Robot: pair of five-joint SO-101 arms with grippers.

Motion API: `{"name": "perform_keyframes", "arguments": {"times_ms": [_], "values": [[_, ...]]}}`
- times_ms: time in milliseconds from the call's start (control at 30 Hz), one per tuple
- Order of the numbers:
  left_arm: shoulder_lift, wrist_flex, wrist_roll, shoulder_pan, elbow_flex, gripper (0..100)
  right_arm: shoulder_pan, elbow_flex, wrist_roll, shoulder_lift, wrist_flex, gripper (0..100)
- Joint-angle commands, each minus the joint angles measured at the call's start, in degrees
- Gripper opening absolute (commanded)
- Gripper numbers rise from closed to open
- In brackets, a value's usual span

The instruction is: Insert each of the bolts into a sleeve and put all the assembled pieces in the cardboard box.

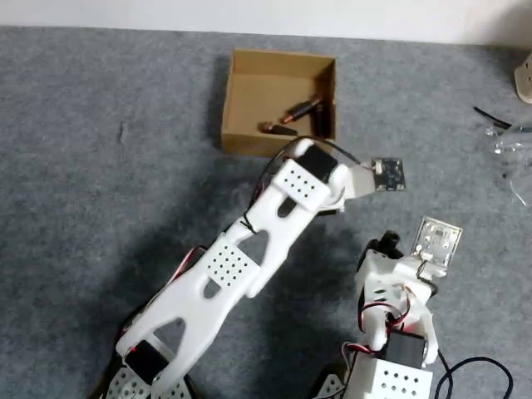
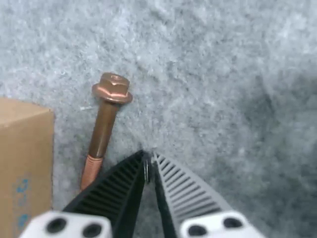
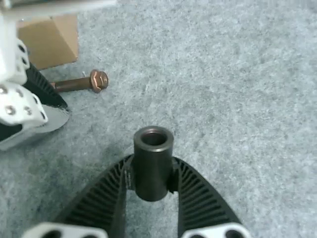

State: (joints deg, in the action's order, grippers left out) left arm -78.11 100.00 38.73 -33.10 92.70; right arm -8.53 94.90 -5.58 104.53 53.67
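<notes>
The bolt [image 2: 106, 129] lies on the carpet [image 2: 223, 74] just beside the cardboard box [image 2: 25, 148]. The left gripper [image 2: 148, 158], jaws closed and empty, hovers beside its shank. Farther from the box, the right gripper [image 3: 152, 164] clamps the sleeve [image 3: 153, 168], bore exposed, presumably to receive the bolt.

The open cardboard box [image 1: 283, 56] sits on grey carpet with 3 copper-and-dark pieces [image 1: 301, 110] lying flat inside. 1 loose copper bolt [image 2: 101, 134], with a flanged hex head, lies flat on the carpet just outside the box. 1 dark sleeve [image 3: 152, 173], a short tube with an open bore, is farther from the box than the bolt, clamped in the right gripper [image 3: 151, 162].
</notes>
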Motion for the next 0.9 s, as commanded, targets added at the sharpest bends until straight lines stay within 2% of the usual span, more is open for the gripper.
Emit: {"name": "perform_keyframes", "arguments": {"times_ms": [0, 200, 333, 700, 867], "values": [[7.87, 1.23, -1.14, 0.57, 2.51, 1, -0.66, -0.92, 0.79, 0.75, -1.98, 0.5], [14.90, 1.23, -6.68, 1.01, 2.51, 1, -0.66, -0.84, 0.79, 0.75, -1.98, 0.5], [14.90, 1.23, -10.81, 1.63, 2.51, 1, -0.66, -0.84, 0.79, 0.75, -1.98, 0.5], [9.80, 1.23, -11.52, 2.07, 2.51, 1, -0.66, -0.92, 0.88, 0.75, -1.98, 0.5], [15.78, 1.23, -12.40, 1.01, 2.59, 1, -0.66, -0.84, 0.97, 0.75, -1.98, 0.5]]}}
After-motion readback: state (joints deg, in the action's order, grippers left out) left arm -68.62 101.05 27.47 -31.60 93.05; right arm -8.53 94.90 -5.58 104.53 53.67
